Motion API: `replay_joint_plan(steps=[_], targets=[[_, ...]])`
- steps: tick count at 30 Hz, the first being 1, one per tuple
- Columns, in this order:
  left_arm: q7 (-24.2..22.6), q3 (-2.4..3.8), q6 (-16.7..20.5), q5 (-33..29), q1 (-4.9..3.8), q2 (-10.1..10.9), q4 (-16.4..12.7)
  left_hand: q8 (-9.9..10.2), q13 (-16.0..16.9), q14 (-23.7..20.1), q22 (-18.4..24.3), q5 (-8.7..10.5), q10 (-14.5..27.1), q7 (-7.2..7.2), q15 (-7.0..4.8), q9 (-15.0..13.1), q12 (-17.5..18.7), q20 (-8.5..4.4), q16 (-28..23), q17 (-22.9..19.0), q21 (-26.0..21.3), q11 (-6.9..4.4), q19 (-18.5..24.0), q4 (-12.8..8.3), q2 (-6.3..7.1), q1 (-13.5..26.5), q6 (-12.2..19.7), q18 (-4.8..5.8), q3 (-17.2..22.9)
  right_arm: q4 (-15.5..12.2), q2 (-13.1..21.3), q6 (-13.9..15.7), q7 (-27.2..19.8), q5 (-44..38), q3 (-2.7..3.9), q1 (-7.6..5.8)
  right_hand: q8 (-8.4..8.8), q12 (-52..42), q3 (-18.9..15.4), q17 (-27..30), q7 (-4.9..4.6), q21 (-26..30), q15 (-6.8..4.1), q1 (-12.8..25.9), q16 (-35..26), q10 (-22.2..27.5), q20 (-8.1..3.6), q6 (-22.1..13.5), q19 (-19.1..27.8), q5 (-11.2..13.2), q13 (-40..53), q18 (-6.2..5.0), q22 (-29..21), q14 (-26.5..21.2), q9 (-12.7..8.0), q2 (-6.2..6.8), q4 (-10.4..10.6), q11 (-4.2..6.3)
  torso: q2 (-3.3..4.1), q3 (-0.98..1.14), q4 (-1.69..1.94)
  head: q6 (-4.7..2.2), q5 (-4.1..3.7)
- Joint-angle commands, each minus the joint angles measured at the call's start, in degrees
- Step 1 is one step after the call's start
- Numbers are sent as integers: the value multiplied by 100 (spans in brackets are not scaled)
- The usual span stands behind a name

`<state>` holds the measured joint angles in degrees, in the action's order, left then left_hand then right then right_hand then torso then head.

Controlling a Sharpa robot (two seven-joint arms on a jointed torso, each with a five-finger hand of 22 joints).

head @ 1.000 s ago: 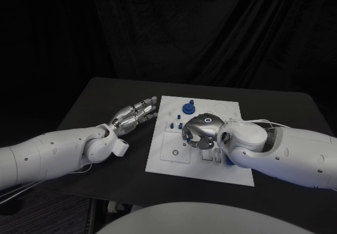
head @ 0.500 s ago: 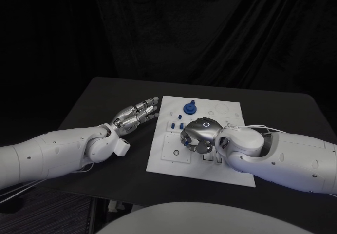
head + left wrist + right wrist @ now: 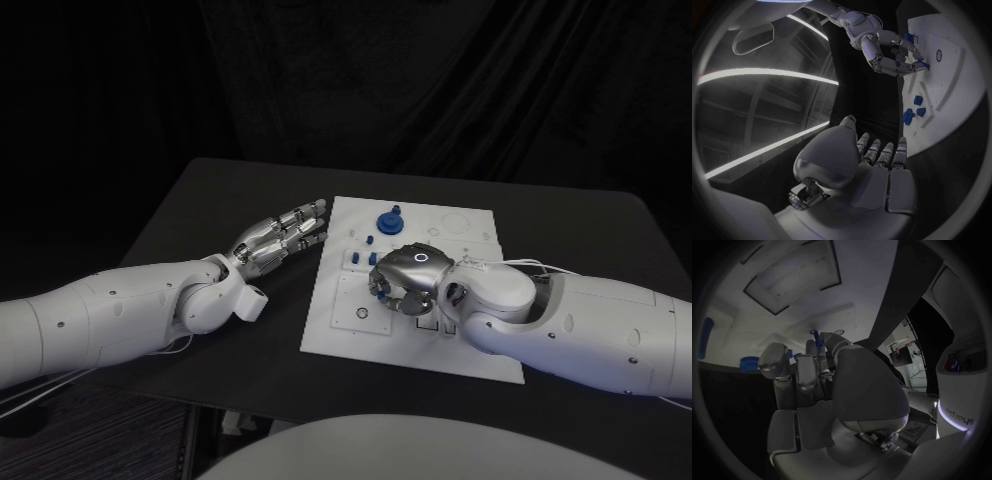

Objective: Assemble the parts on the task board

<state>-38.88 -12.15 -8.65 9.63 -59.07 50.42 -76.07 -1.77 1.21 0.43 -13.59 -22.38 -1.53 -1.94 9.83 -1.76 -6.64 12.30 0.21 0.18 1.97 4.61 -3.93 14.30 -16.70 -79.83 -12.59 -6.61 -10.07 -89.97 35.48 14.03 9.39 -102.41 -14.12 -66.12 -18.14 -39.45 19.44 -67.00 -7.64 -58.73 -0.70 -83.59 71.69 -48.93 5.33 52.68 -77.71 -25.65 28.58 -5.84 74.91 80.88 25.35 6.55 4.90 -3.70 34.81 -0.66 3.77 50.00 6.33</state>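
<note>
Head view: flat white rectangular task board (image 3: 335, 320) sits mid-table on the black table (image 3: 188, 210). Left silver hand (image 3: 274, 237) lies just off the board's left edge, fingers stretched out and together, pointing toward the board's far left corner, holding nothing. Right silver hand (image 3: 408, 277) is over the board's centre, fingers curled downward onto the board; can't tell from here what, if anything, is in them. Round blue knob-shaped part (image 3: 389, 220) stands on the far half of the board, beyond the right hand; several small blue peg parts (image 3: 361, 257) sit between the knob and that hand. Left wrist view: left hand (image 3: 879, 165) flat, fingers extended side by side, empty, just beside the board (image 3: 954, 80) edge. Right hand (image 3: 895, 60) seen across the board, fingertips closed around a small blue part (image 3: 921, 64) at the board surface. Right wrist view: right hand (image 3: 817, 385) fingers curled in close, a thin blue pin (image 3: 816, 337) poking up at the fingertips, over the white board (image 3: 767, 330).
</note>
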Motion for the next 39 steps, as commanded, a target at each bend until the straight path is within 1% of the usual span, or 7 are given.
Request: replay_joint_plan(steps=[1, 8, 18, 32, 34, 36, 39], targets=[[-910, 6, -84, -40, 10, -8, -8, 11, -2, 6, 4, -27, 18, 17, 23, 2, 25, 41, -1, 1, 10, 23, 6, -3, -1, -48, 35, -7, 34, 32, -11, 112, -24, -56, 1, 31, 38, 33, 22, 4, 4, -18, 23, 16, 25, -14, 16, -37, 4, 17, -10, -13, 713, 3, 4, 11, -1, -6, 7, -2, 0, 0, -5], [-892, 6, -99, -40, 14, -15, -4, 8, -2, 7, 7, -36, 21, 27, 27, 0, 27, 45, -1, 1, 10, 21, 5, -14, -2, -64, 26, -9, 61, 87, -23, 105, -27, -57, 1, 52, 40, 36, 26, 16, 4, -14, 22, 11, 16, -18, 16, -38, 5, 14, -13, -15, 712, -1, 5, 12, -6, -5, 9, 1, 6, 0, -16], [-864, 6, -110, -40, 22, -22, 5, 6, -3, 14, 12, -42, 24, 44, 32, -2, 30, 51, 3, 3, 10, 16, 4, -22, -6, -79, 20, -11, 97, 107, -12, 101, -15, -57, 1, 57, 48, 46, 38, 20, 5, 5, 21, -3, 14, -22, 16, -43, 12, 3, -20, -19, 708, -4, 4, 13, -17, -4, -3, -1, -1, 0, -15], [-813, 6, -141, -41, 37, -31, 20, 0, -3, 25, 20, -42, 29, 73, 40, -6, 32, 60, 8, 7, 11, 9, 1, -13, -13, -93, -7, -14, 178, 110, -13, 73, 0, -56, 1, 58, 83, 68, 47, 37, 0, 21, 19, -2, 2, -23, 16, -89, 18, -1, -35, -23, 705, -15, -4, 27, -21, 0, -4, 2, -5, 0, 3], [-811, 6, -143, -41, 39, -32, 21, 0, -3, 25, 20, -42, 29, 73, 40, -6, 32, 60, 8, 7, 11, 9, 1, -13, -13, -93, -7, -14, 178, 112, -19, 55, -1, -56, 1, 58, 111, 89, 46, 44, -3, 33, 19, 16, -4, -9, 17, -124, 23, 32, -47, -25, 703, -22, -12, 39, -13, -1, -5, 1, -5, 0, 9], [-808, 6, -146, -41, 40, -33, 21, -2, -3, 28, 22, -41, 30, 78, 40, -7, 32, 61, 9, 8, 10, 8, 1, -11, -12, -94, -13, -14, 190, 114, -26, 44, -3, -56, 1, 58, 171, 134, 41, 54, -1, 58, 24, 58, -10, 31, 21, -193, 34, 223, -70, -27, 697, -33, -32, 55, 14, -3, -5, 0, -5, 0, 9], [-803, 6, -149, -41, 42, -34, 24, -4, -2, 31, 26, -42, 29, 85, 42, -9, 29, 63, 10, 9, 10, 6, 1, -10, -10, -97, -25, -14, 204, 118, -40, 31, -10, -56, 1, 58, 195, 148, 42, 80, -1, 93, 26, 67, -31, 46, 23, -222, 49, 269, -76, -33, 688, -49, -41, 62, 20, -6, -5, -4, -3, 0, 10]])
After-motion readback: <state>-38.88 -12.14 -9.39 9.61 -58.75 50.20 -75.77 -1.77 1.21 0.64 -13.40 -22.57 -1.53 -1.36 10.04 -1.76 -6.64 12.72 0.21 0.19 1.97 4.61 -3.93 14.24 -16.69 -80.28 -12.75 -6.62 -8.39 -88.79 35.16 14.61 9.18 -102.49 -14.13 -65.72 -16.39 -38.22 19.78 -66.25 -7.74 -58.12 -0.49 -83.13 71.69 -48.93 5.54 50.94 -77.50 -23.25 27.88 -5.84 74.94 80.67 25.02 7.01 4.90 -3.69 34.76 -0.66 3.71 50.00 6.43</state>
